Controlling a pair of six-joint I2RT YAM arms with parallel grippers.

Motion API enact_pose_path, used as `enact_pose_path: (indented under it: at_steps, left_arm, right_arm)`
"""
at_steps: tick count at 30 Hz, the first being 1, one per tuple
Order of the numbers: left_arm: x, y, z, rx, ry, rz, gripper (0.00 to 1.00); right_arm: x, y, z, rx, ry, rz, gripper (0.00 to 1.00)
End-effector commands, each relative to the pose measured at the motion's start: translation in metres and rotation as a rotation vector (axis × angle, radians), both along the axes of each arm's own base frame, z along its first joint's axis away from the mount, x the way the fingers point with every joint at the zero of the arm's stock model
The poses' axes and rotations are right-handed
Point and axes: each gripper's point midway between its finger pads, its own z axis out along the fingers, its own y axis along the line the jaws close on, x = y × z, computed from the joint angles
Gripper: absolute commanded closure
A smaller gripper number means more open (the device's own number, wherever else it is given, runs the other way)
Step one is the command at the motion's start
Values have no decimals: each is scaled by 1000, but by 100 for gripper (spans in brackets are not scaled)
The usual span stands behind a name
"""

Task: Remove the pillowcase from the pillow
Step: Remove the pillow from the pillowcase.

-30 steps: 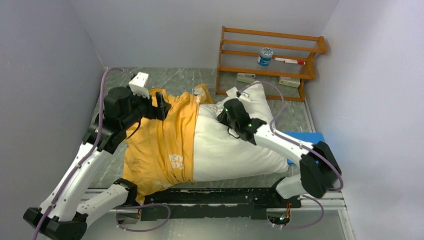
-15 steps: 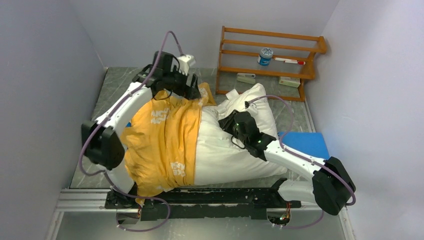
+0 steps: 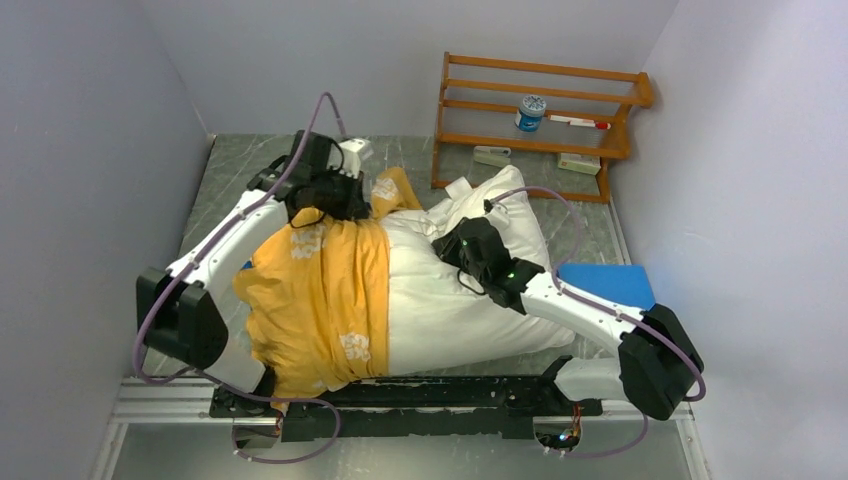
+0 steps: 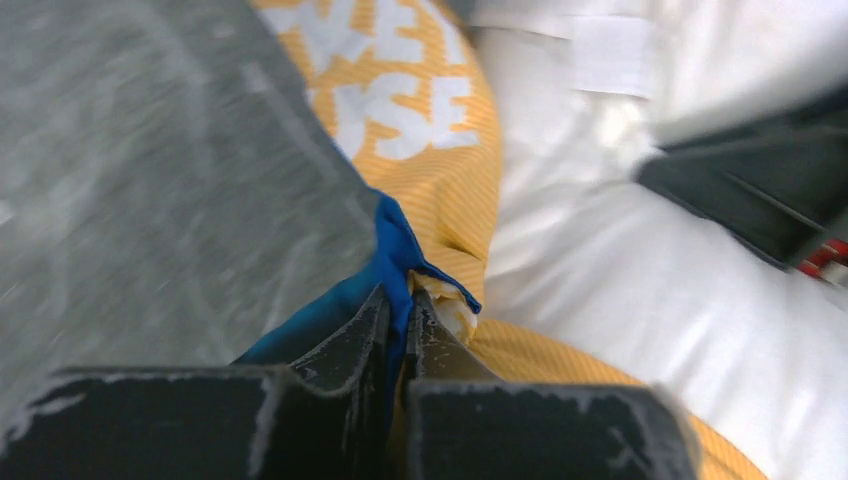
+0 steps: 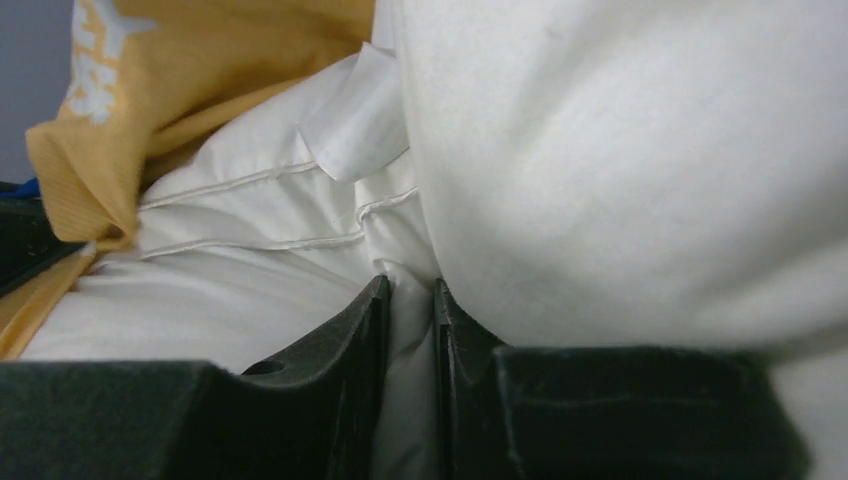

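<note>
Where things are: we've got the pillowcase [image 3: 320,290] bunched up yellow side out over the left half of the pillow [image 3: 470,300]. The pillow lies across the table [image 3: 225,180] just past the arm bases, and its right half is already bare white.
Left gripper: the left gripper [image 4: 397,305] sits at the far edge of the pillowcase, jaws pinched together on a thin fold with blue and yellow cloth squeezed between them.
Right gripper: the right gripper [image 5: 408,290] is part open around a ridge of white pillow cloth by a stitched seam, about mid-way along the pillow's far side.
How it handles: we figure both are light and floppy. The pillowcase will stretch and wrinkle before it slides, and cloth-on-cloth drag is the real fight here. The pillow squashes, so a pinch only catches its outer shell, not the stuffing.
Where to grab: for the pillowcase, a hem or corner where the cloth doubles up. For the pillow, the seam or a corner, so the two pulls go opposite ways.
Not sure: the left wrist view is blurry, so we can't tell whether that fold is the open hem or a closed corner.
Watch out: a thin fold could slip out under a hard tug.
</note>
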Motion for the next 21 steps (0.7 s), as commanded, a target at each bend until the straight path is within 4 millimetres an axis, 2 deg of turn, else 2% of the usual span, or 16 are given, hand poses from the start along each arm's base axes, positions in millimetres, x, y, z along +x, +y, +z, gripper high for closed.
enact_pose_path:
  at_steps: [1,3,5,7,8,11,13,16,19,21]
  left_arm:
    - [36,132,25,192,-118,520,95]
    - [40,175,35,236,-137,644,95]
    - [39,204,43,311,-156,725,95]
    - [36,219,47,356,-162,779,95]
    - [35,219,47,346,-157,784,95]
    - [40,182,45,203,-130,633,95]
    - [41,156,44,104,-103,521,95]
    - [49,131,47,8,-79,438,95]
    - [69,121,60,-24,-101,418,95]
    - [89,115,72,-36,-122,413,95]
  right_arm:
    - [-96,-80,-117,-393,460,-28,77]
    - [-94,-81,-113,-374,458,-57,78]
    - [-90,-80,-109,-349,452,-81,78]
    - [-86,-81,-105,-331,443,-103,78]
    - [-84,-80,-102,-322,437,-109,78]
    - [-72,-67,-82,-304,385,-48,76]
    - [-59,-45,-52,-271,312,58,71]
    - [-45,-24,0,-256,190,185,56]
    - [-37,-22,57,-269,68,242,31]
    - [-37,-23,91,-271,-20,276,19]
